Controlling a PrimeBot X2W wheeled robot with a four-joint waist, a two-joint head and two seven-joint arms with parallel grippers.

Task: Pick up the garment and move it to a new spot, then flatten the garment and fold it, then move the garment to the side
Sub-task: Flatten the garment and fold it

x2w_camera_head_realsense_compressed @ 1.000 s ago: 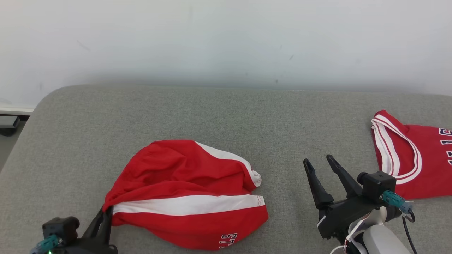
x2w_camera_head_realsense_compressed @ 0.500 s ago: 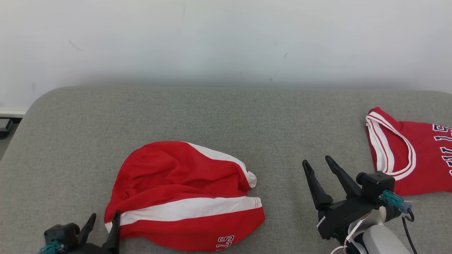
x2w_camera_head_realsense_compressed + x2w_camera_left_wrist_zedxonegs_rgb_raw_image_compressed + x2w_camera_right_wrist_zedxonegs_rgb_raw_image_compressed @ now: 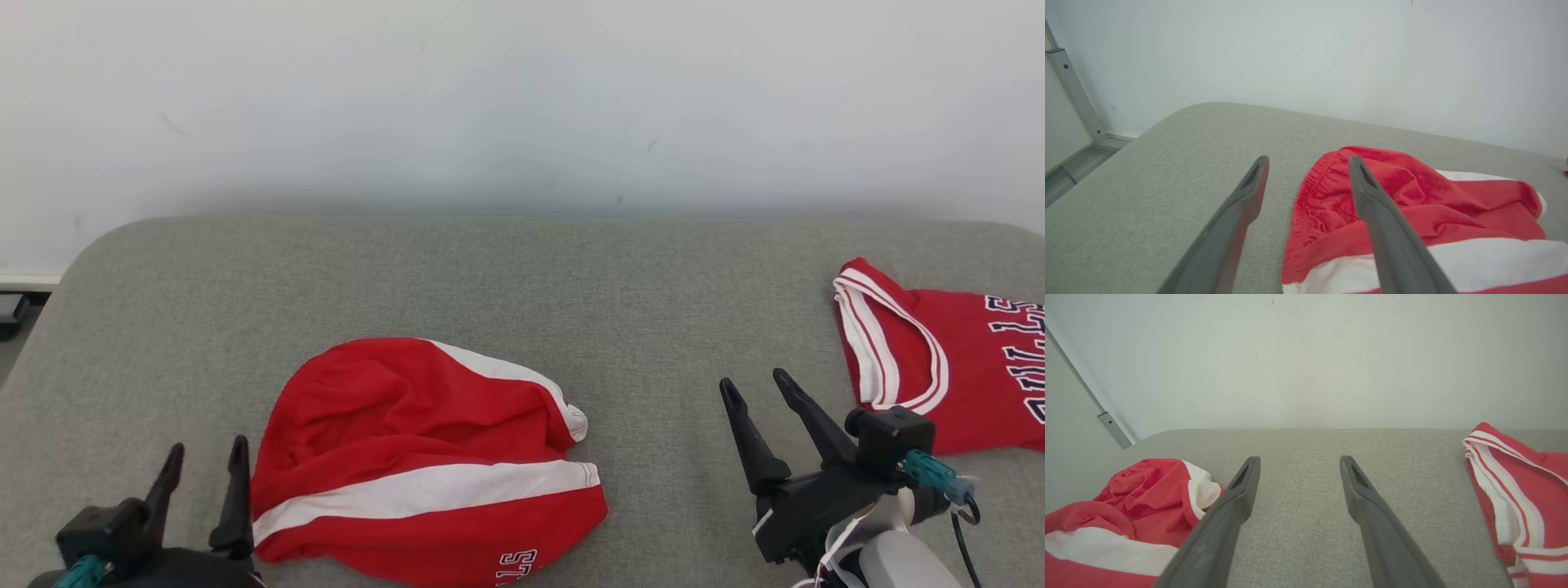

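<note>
The garment (image 3: 408, 441) is a pair of red shorts with white side stripes, lying crumpled on the grey padded surface (image 3: 522, 278) at centre left. My left gripper (image 3: 207, 447) stands open just left of the shorts' near left corner, apart from the cloth. In the left wrist view the left gripper (image 3: 1308, 160) has grey padding between its fingers, and the shorts' waistband (image 3: 1412, 192) shows there too, left of its right finger. My right gripper (image 3: 754, 380) is open and empty over bare padding right of the shorts. In the right wrist view the right gripper (image 3: 1300, 459) has the shorts (image 3: 1147, 486) at its lower left.
A red jersey (image 3: 963, 367) with white trim and dark lettering lies at the far right, also seen as the jersey (image 3: 1527, 486) in the right wrist view. A white wall (image 3: 522, 98) rises behind the surface. The surface's rounded left edge (image 3: 49, 327) drops to the floor.
My left gripper opened and let go of the shorts' left corner, then drew slightly left. The cloth settled but stayed crumpled. The head camera shifted a little; the right gripper kept its pose.
</note>
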